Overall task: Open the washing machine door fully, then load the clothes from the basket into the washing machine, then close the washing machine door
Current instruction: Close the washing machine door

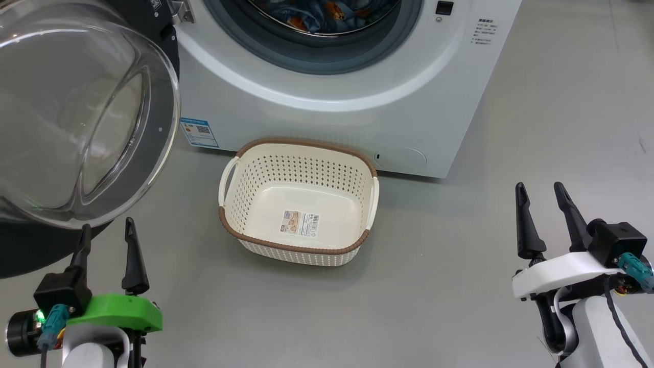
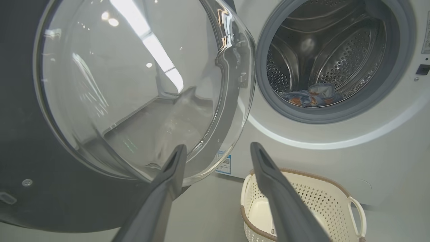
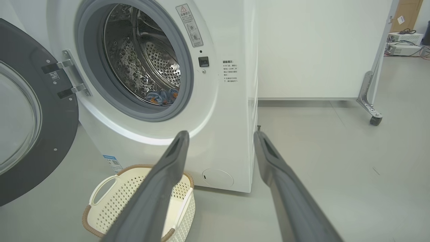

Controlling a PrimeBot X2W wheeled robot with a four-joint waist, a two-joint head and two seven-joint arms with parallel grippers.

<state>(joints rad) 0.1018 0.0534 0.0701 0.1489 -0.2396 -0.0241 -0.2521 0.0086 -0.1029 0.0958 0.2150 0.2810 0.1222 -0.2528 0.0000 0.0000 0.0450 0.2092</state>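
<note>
Left fingers [image 1: 134,260] and right fingers [image 1: 526,225] stand wide apart and hold nothing. The left pair is near the lower edge of the washing machine door [image 1: 76,128], the right pair well apart from it over the floor. That door is swung fully open at the left of the washing machine [image 1: 409,102]. The basket [image 1: 306,171] sits on the floor just before the machine, with only its paper label inside; the clothes [image 2: 310,95] lie in the drum. Assessment: loading appears complete and closing is the step in hand. The next move calls for the left arm to get behind the door's outer face and swing it round to the opening, firmly enough to latch.
</note>
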